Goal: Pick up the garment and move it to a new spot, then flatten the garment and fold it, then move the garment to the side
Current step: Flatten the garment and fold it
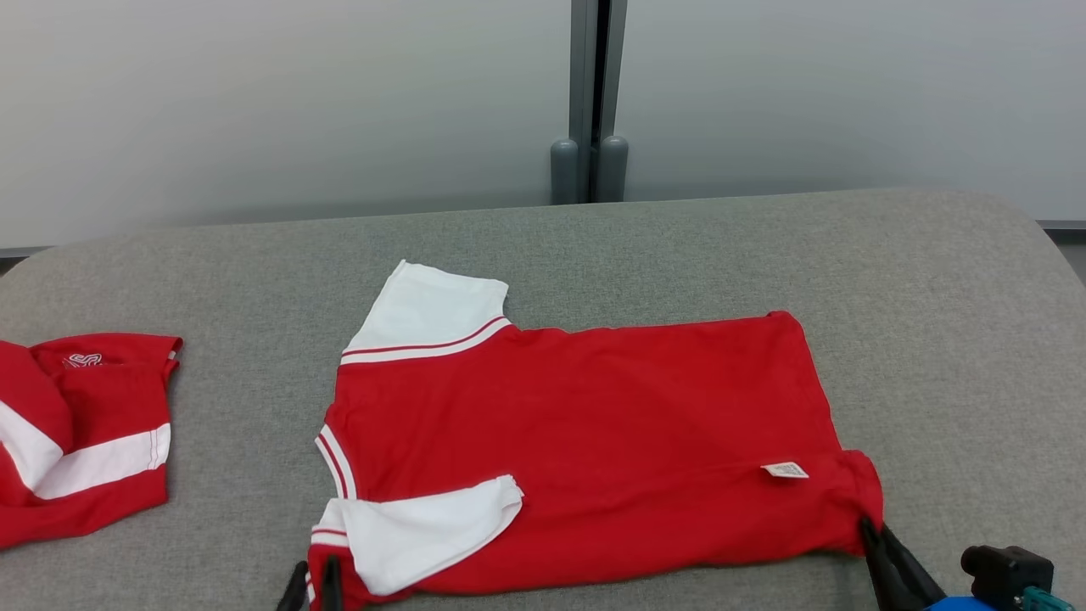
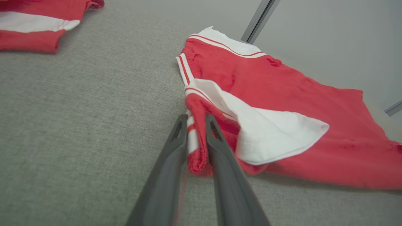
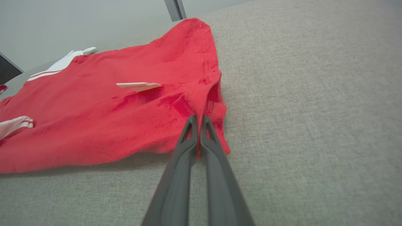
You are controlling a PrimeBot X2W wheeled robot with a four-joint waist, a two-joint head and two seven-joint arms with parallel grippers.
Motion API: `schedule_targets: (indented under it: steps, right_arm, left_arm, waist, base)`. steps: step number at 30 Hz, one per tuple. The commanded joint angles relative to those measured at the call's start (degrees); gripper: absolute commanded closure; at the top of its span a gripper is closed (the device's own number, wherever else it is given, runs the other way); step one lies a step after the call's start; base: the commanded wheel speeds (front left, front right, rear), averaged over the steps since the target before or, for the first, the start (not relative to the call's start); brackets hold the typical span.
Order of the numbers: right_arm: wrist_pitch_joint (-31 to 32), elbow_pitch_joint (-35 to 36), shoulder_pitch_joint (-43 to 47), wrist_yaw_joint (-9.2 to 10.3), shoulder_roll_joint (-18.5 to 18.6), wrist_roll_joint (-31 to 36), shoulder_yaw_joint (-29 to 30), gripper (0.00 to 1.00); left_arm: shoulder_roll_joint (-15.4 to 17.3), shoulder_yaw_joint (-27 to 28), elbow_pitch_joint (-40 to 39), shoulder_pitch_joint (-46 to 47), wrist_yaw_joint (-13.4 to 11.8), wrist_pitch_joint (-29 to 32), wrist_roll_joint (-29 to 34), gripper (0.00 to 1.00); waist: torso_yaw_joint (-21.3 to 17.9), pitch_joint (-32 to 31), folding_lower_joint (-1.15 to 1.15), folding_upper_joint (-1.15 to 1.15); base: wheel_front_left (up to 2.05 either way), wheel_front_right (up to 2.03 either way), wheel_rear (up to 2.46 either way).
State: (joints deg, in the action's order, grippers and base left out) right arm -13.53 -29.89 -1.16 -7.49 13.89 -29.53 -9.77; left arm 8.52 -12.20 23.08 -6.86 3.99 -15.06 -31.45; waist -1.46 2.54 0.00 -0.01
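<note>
Garments, two: garment (image 1: 594, 424) centre, spare garment (image 1: 76, 433) left edge. Wrist views: left gripper (image 2: 196, 125) opens around one garment corner, right gripper (image 3: 198, 121) pinches another.

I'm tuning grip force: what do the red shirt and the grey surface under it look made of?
Red shirt: soft matte knit, probably cotton; it bunches limply where pinched. Grey surface: matte woven cloth, perhaps upholstery; a fine flecked weave shows up close.

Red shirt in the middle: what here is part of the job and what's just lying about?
In the job:
- red shirt
- left gripper, opening around the corner by its near sleeve
- right gripper, shut on its near hem corner
- grey table it lies on

Lying about:
- second red-and-white garment, at the table's left end
- grey post behind the table
</note>
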Motion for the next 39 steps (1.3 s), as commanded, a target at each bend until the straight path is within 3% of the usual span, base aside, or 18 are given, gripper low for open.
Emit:
schedule_targets:
  steps: [1,10,23,30,39]
  right_arm:
    - [0.13,0.71,0.81,-0.01,-0.27,0.75,0.95,0.0]
    - [-0.79,6.38,-0.12,-0.02,-1.85,4.49,5.82,0.0]
    - [-1.71,16.25,-3.1,-0.02,-6.14,10.22,5.47,0.0]
    - [-1.74,19.02,-1.13,-0.01,-7.96,14.01,6.4,0.0]
    - [-1.75,16.45,0.41,-0.01,-9.14,17.54,8.46,0.0]
  left_arm:
    - [0.06,0.64,-0.77,0.01,-0.19,-0.16,0.51,0.0]
    - [-1.86,7.03,-10.3,1.17,0.08,-0.16,7.45,0.0]
    - [-4.15,12.86,-17.8,4.0,-0.7,-0.15,21.3,0.0]
    - [-4.46,14.13,-16.52,3.99,-0.99,-0.15,26.31,0.0]
    - [-4.69,14.92,-11.75,2.66,-0.23,-0.16,27.64,0.0]
  waist:
    - [-0.08,-0.07,0.0,0.01]
    - [-0.22,-0.99,0.0,0.01]
    - [-0.32,-1.77,0.0,0.01]
    - [-0.14,-2.22,0.0,0.01]
    - [-0.39,-2.6,0.0,0.01]
  base:
    - [0.0,0.0,0.0]
    - [0.0,0.0,0.0]
    - [0.0,0.0,0.0]
    - [0.0,0.0,0.0]
    - [0.0,0.0,0.0]
